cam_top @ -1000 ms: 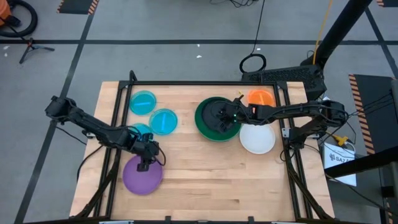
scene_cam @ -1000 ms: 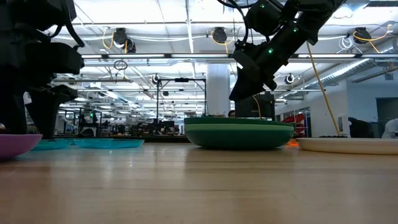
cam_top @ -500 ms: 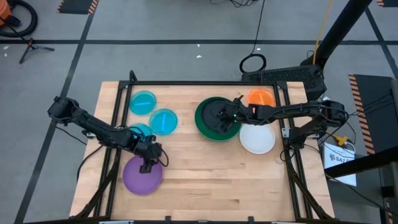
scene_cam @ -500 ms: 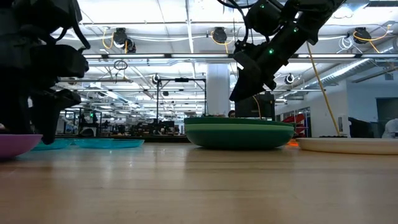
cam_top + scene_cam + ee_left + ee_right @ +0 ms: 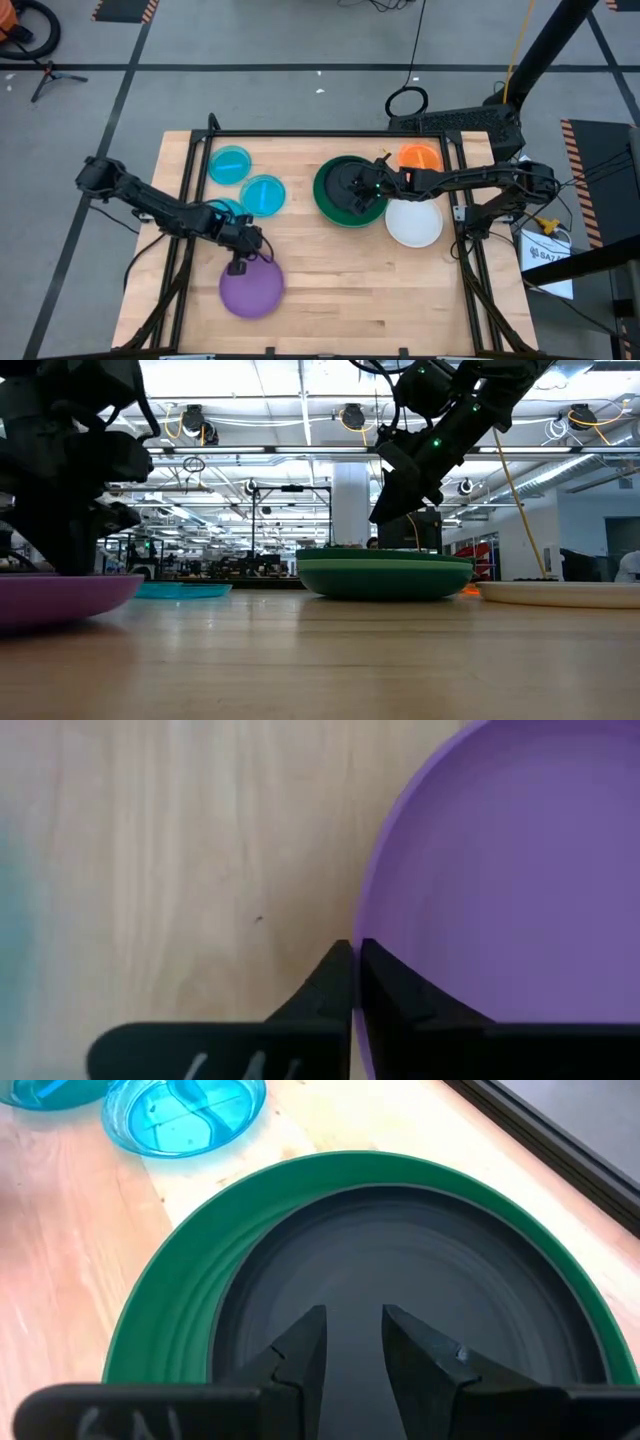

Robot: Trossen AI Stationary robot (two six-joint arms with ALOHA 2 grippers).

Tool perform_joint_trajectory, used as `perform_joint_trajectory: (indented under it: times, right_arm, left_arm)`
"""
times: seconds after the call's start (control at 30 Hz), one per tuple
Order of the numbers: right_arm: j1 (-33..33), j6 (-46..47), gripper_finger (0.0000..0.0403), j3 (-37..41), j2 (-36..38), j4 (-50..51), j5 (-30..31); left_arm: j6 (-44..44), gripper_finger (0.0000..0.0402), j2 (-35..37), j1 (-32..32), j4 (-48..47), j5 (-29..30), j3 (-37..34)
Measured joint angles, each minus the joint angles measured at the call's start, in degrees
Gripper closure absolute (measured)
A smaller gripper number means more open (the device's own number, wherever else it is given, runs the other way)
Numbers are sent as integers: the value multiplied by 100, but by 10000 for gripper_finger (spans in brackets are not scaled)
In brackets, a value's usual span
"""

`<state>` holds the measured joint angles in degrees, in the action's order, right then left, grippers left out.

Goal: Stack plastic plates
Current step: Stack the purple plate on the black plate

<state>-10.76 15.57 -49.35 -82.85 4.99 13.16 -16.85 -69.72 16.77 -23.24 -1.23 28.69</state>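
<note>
Plastic plates, spread over the wooden table (image 5: 340, 275). Purple plate (image 5: 251, 288) near the front edge, its rim clamped between the closed fingers of the left gripper (image 5: 238, 266); in the left wrist view, fingers (image 5: 335, 982) pinched tight on the purple rim (image 5: 372, 935), one inside the plate and one outside, bare wood just beside. In the low view, purple plate (image 5: 60, 598) low at the table, possibly lifted a little at the gripped edge, hard to tell from this angle.

Beyond the left fingers, two translucent blue plates (image 5: 262, 194) (image 5: 230, 163) lying flat near the back, and a third blue one (image 5: 226, 209) partly hidden under the left arm.

Right gripper (image 5: 352, 188) hovering over the dark green plate (image 5: 325, 192), which carries a black plate (image 5: 400, 1270) nested inside it. Right fingers (image 5: 305, 1345) parted, gripping nothing, pointing into the black plate's middle. Green stack (image 5: 385, 575) flat on the table in the low view, right gripper (image 5: 395, 490) above it.

Past the right fingers, toward the right arm's base: white plate (image 5: 414, 222) just beside the green one, orange plate (image 5: 420, 156) behind it.
</note>
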Motion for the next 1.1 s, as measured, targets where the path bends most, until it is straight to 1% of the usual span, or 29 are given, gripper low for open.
perform_joint_trajectory:
  times: [0.07,0.13,0.27,0.47,0.6,0.73,0.8,0.9,0.97,1.1]
  right_arm:
    - [0,0,310,-1,0,0,-10]
    - [0,2,310,-1,0,-2,-158]
    - [34,95,310,-1,0,-8,-404]
    - [240,127,310,-1,0,-222,-426]
    - [441,52,310,-1,0,-696,-424]
    - [716,-204,310,-1,0,-1472,-401]
    - [876,-438,310,-1,0,-1910,-221]
    - [1107,-863,310,-1,0,-2577,192]
    - [1223,-1090,310,-3,-11,-2907,360]
    - [1359,-1355,305,-4,-26,-3197,504]
  left_arm:
    - [73,390,68,-49,-2,78,0]
    - [156,390,191,-84,-5,295,0]
    - [389,391,482,-145,-91,961,218]
    - [1113,392,820,-238,-102,2018,806]
    - [1622,392,938,-357,-83,2429,1092]
    - [1847,392,985,-532,96,3240,1220]
    - [1939,393,979,-666,227,3513,1220]
    - [2026,393,980,-880,452,3597,1220]
    - [2084,393,980,-995,604,3600,1220]
    - [2273,393,980,-1135,881,3602,1220]
